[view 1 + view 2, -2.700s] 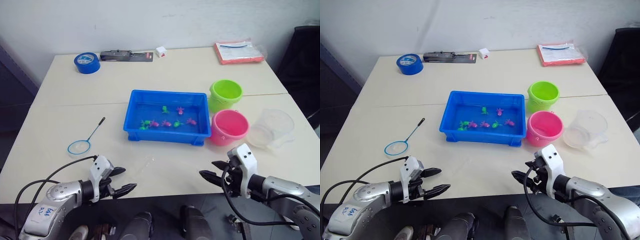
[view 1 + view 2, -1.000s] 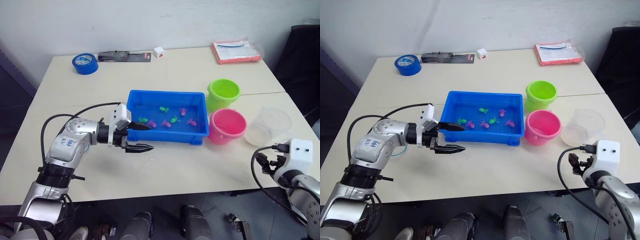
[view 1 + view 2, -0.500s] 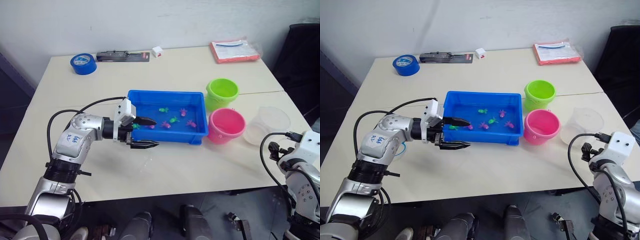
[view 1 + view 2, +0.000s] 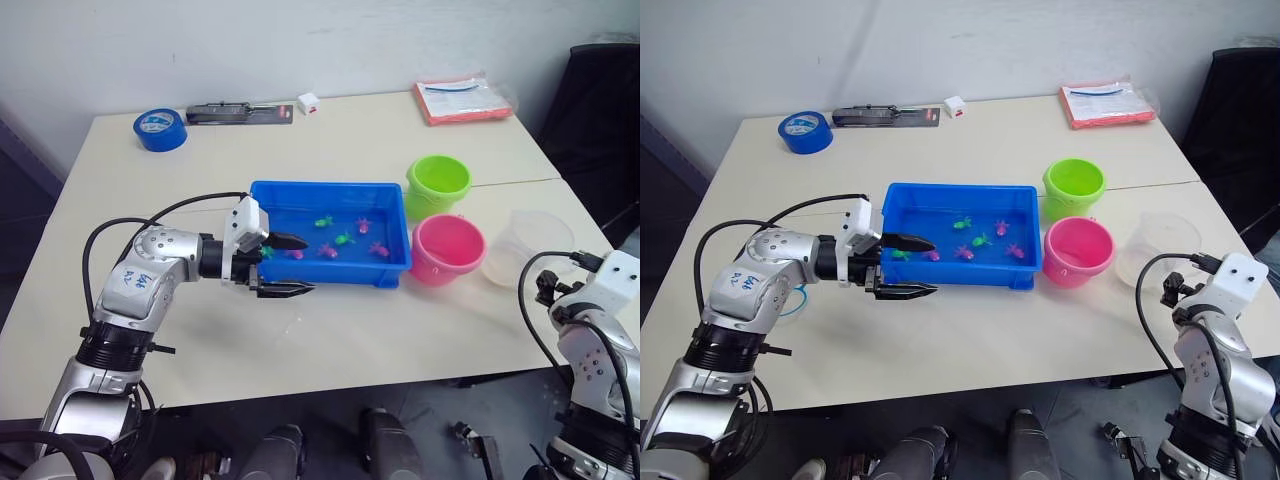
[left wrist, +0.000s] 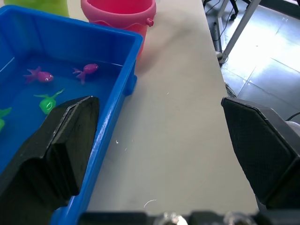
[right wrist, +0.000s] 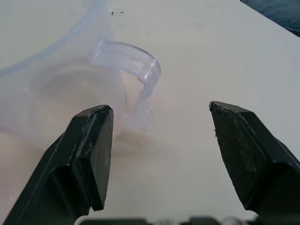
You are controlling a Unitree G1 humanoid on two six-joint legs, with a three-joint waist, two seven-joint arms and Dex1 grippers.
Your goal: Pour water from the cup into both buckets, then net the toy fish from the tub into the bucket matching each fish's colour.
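The cup stands upright on the bench at the robot's right, just beside the pink bucket, with the green bucket behind that one. Our right hand faces the cup's clear handle with its fingers spread wide and nothing between them; the handle sits ahead of the gap, not yet inside it. We judge the pouring step is only beginning: the cup is untouched and we cannot tell how much water it holds.

The next move calls for carrying the right hand forward until the handle or the cup wall lies between the fingers, then closing, lifting and tipping over each bucket in turn.

Our left hand hovers wide and empty at the left end of the tub, one finger over the water, the other over the bench. The toy fish, green and pink, float in the tub. The net lies on the bench, partly hidden by our left arm.
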